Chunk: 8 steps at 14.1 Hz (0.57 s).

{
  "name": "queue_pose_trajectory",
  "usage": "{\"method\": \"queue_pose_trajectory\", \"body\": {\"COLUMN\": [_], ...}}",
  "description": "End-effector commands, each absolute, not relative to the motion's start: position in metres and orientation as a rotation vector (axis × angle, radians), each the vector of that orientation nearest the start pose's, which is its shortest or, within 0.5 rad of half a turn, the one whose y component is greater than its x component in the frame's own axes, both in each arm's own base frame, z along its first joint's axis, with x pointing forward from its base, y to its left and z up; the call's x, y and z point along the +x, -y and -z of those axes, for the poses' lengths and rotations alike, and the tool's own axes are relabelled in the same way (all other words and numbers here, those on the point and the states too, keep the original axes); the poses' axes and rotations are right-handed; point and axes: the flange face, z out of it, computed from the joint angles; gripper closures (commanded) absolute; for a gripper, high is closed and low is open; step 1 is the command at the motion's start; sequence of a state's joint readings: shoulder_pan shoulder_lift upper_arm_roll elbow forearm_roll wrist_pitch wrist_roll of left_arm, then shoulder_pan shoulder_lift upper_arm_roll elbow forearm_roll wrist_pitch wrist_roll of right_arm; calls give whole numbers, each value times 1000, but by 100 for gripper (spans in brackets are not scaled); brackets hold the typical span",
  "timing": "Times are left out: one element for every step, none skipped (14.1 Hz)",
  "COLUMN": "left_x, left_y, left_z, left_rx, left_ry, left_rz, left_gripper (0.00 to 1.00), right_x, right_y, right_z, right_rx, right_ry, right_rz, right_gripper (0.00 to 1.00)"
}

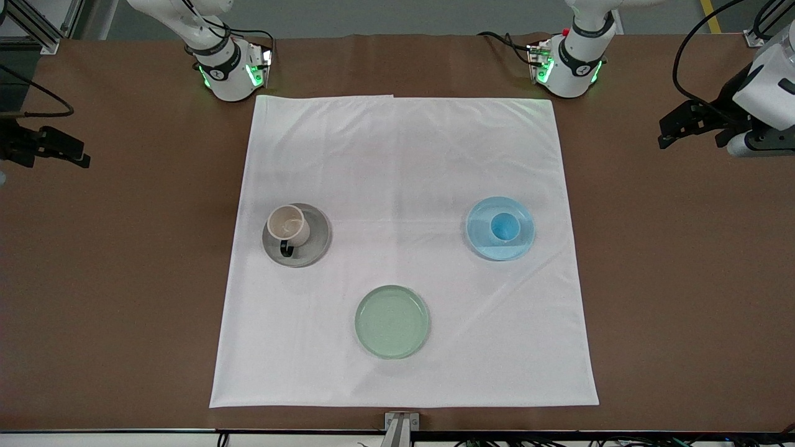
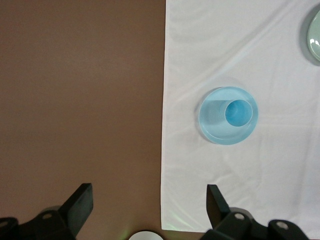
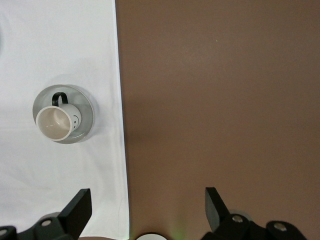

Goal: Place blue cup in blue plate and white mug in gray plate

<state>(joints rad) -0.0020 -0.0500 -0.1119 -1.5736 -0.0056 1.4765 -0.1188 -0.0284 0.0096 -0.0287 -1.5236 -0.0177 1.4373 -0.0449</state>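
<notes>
**Inspector:** Start at the camera edge of the table.

**Assistant:** The pale green plate point(image 1: 392, 321) lies nearest that edge, on the white cloth point(image 1: 404, 155) and roughly midway between the two ends. It carries nothing.

**Inspector:** The blue items?

**Assistant:** The blue cup point(image 1: 505, 226) stands upright inside the blue plate point(image 1: 481, 239), slightly off centre. The plate sits on the cloth toward the left arm's end of the table, farther from the camera edge than the green plate. The left wrist view confirms cup in plate point(image 2: 212, 122), close to the cloth's hem.

**Inspector:** The mug?

**Assistant:** The white mug point(image 1: 288, 225) stands upright on the gray plate point(image 1: 318, 239), off centre, its black handle pointing toward the camera edge. That plate sits toward the right arm's end of the table, level with the blue one.

**Inspector:** Grippers?

**Assistant:** The left gripper point(image 2: 150, 207) hangs over bare brown table point(image 1: 683, 279) at the left arm's end, fingers spread apart, gripping nothing. The right gripper point(image 3: 147, 207) hangs over bare table at the right arm's end, fingers likewise apart and empty. Both are well clear of the plates.
</notes>
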Motion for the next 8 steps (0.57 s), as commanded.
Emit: {"method": "queue_pose_trajectory", "body": {"left_x": [518,518,518,518,518,518,519,519], "left_y": [63,63,63,63,63,63,63,63], "left_z": [-646,-646,-648,-648,-648,-649,-648,-649], "left_rx": [-3139,-3138,-3140,-3138,-3138,-3140,-3138,-3140], "left_ry": [-15,-15,-15,-15,-15,-17,-15,-17], "left_rz": [-56,-56,-51,-51,-51,-49,-51,-49], "left_gripper": [0,0,0,0,0,0,0,0], "right_x": [516,514,512,510,509,509,507,504], "right_y": [33,37,44,50,50,50,50,50], "right_z": [-635,-637,-639,-641,-641,-642,-643,-647], "right_rx": [-3145,-3143,-3140,-3138,-3137,-3137,-3137,-3137], "right_ry": [9,25,26,14,12,12,9,9], "right_rz": [-114,-112,-112,-107,-114,-109,-112,-104], "right_gripper": [0,0,0,0,0,0,0,0]}}
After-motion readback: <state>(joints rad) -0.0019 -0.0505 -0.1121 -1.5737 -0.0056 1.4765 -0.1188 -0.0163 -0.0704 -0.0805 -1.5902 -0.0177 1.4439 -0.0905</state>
